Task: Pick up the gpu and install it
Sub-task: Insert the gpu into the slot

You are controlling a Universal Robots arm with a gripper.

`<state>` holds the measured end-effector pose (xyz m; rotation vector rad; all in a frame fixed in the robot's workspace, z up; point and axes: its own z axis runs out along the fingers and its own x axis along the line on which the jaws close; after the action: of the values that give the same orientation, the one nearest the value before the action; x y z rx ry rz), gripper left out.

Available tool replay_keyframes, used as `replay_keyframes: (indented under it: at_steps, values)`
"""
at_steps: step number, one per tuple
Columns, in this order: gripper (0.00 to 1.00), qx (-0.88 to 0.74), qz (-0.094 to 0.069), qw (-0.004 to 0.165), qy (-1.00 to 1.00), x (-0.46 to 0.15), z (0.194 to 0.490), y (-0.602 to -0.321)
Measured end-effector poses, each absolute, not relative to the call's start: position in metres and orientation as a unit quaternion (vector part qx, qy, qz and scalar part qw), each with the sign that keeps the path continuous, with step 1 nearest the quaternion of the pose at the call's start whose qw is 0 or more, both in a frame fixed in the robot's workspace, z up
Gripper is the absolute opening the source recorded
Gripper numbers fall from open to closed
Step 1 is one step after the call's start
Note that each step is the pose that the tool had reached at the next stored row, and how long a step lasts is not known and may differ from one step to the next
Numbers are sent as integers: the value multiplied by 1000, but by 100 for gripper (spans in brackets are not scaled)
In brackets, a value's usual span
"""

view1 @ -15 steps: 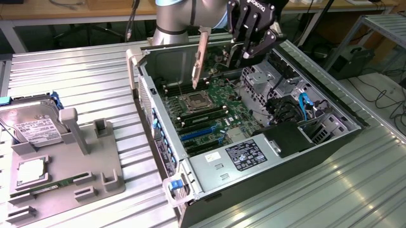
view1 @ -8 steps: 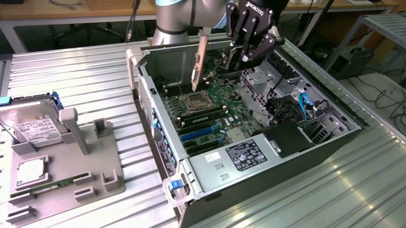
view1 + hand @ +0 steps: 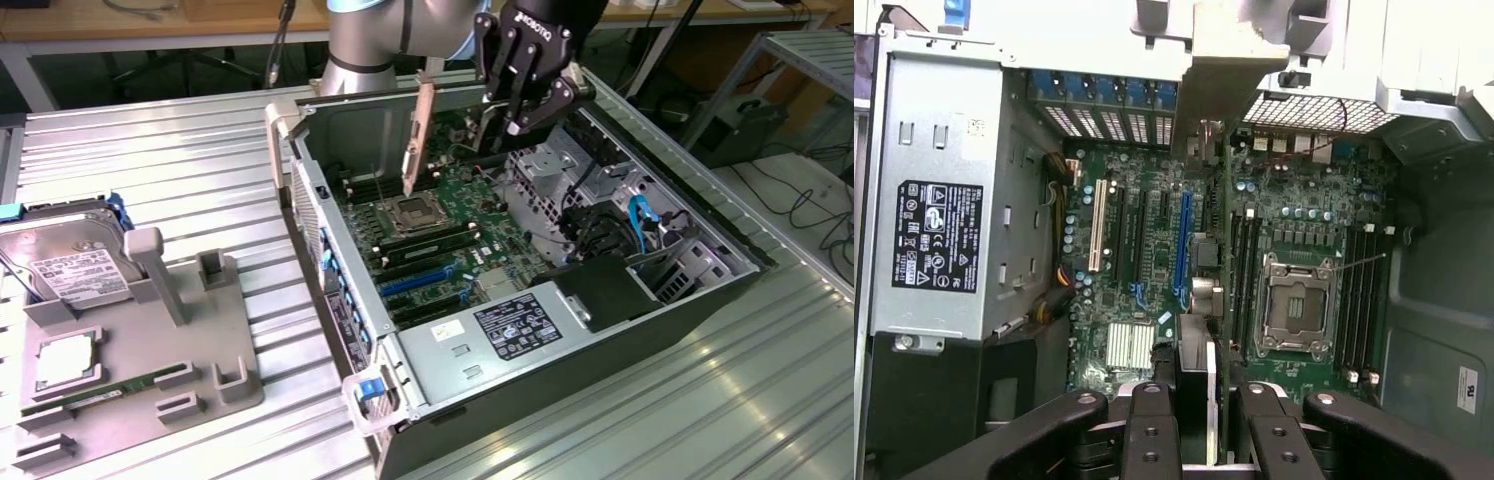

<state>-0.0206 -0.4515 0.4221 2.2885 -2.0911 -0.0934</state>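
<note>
Pick-up done: my pincer [image 3: 515,118] clamped narrow on gpu [image 3: 419,130]. Card off desk [image 3: 160,160], hanging on edge over open computer case [image 3: 315,195], bracket end pointing down. Wrist view: gpu [image 3: 1197,365] between my fingers [image 3: 1152,420], above motherboard [image 3: 1154,210]. Install not done: card apart from expansion slots [image 3: 1182,250], not seated.

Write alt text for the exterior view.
A black robot gripper holds a thin dark gpu card with a long copper-coloured metal bracket above the green motherboard of an open dark computer case. On the exterior view's left, a grey tray carries a silver hard drive with white label.
</note>
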Motion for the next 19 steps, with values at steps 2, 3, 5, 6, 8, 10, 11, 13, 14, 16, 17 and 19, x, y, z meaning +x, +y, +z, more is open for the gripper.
replay_keyframes:
  at_steps: [2,3,5,6,8,10,11,13,14,16,17,19]
  values:
    - [27,738,-30,20,-674,-21,421,-451]
    - [27,738,-30,20,-674,-21,420,-451]
    - [27,738,-30,20,-674,-21,418,-451]
    - [27,738,-30,20,-674,-21,417,-451]
    - [27,738,-30,20,-674,-21,415,-451]
    - [27,738,-30,20,-674,-21,413,-451]
    - [27,738,-30,20,-674,-21,412,-451]
    - [27,738,-30,20,-674,-21,410,-451]
    - [27,738,-30,20,-674,-21,409,-451]
    - [27,738,-30,20,-674,-21,407,-451]
    - [27,738,-30,20,-674,-21,406,-451]
    - [27,738,-30,20,-674,-21,404,-451]
